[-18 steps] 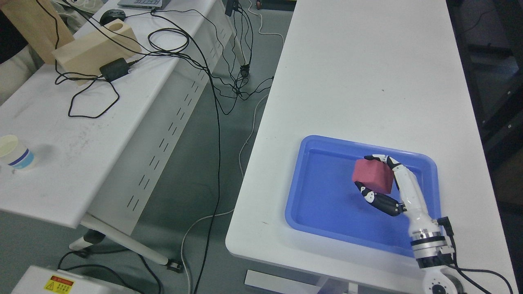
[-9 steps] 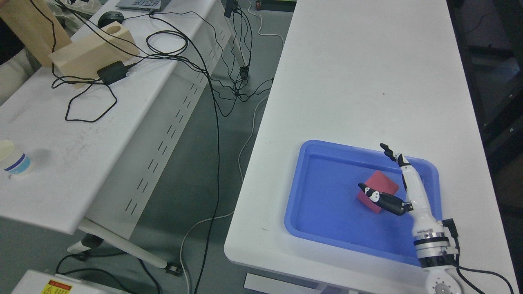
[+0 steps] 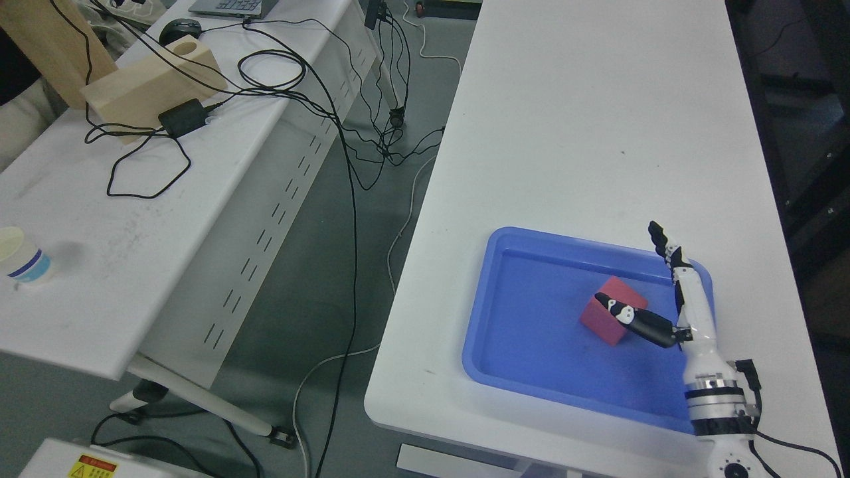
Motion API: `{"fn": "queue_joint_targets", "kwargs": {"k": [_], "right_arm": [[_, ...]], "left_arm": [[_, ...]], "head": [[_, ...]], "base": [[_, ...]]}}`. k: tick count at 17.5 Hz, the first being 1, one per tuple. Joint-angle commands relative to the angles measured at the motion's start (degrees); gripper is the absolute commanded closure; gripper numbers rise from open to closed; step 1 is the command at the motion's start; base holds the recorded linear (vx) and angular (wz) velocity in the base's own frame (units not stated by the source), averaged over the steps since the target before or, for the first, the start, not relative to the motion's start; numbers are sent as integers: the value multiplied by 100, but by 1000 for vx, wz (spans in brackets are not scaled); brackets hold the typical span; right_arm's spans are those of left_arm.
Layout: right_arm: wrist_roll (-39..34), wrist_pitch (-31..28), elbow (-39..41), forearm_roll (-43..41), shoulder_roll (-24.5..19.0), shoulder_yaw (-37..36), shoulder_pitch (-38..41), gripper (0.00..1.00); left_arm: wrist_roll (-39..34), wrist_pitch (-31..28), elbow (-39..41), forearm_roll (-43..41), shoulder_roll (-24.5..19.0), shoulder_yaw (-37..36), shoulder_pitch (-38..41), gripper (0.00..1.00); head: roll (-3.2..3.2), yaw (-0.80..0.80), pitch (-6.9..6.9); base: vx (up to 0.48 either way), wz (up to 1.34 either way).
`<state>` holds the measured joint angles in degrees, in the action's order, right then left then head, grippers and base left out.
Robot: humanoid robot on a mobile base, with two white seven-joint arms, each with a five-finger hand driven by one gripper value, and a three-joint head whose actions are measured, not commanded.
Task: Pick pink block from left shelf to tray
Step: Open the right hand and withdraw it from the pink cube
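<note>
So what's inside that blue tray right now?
The blue tray holds one thing: a pink block resting on its floor. The right hand is open over it, thumb across the block's middle, so that part and the tray floor beneath the hand are hidden.

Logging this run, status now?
Right hand open, fingers spread, holding nothing. Pink block in blue tray, thumb crossing its middle. Left hand out of view. Nothing in the way.

We see the pink block (image 3: 611, 317) lying inside the blue tray (image 3: 531, 372) — a small box-shaped piece, turned cornerwise to the tray's walls, resting on the floor right of its middle. The tray — shallow, rectangular, round-cornered — sits near the white bench's (image 3: 584, 133) front edge.
</note>
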<state>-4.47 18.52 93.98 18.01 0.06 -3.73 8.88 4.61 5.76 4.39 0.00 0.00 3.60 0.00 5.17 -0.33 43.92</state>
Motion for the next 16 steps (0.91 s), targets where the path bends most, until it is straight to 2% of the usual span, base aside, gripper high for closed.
{"fn": "queue_joint_targets", "kwargs": {"k": [1, 4, 10, 16], "right_arm": [[8, 20, 6, -1244, 108, -329, -9, 1], [8, -85, 6, -1984, 108, -523, 9, 0], [8, -630, 94, -2038, 94, -663, 9, 0], [8, -877, 165, -2064, 94, -752, 35, 0]], "left_arm": [[-4, 5, 0, -9, -100, 0, 53, 0], [-4, 5, 0, -9, -100, 0, 53, 0], [-4, 5, 0, -9, -100, 0, 53, 0], [-4, 5, 0, -9, -100, 0, 53, 0]], "head": [[0, 0, 0], [0, 0, 0], [0, 0, 0], [0, 0, 0]], "base": [[0, 0], [0, 0], [0, 0], [-20, -2]]}}
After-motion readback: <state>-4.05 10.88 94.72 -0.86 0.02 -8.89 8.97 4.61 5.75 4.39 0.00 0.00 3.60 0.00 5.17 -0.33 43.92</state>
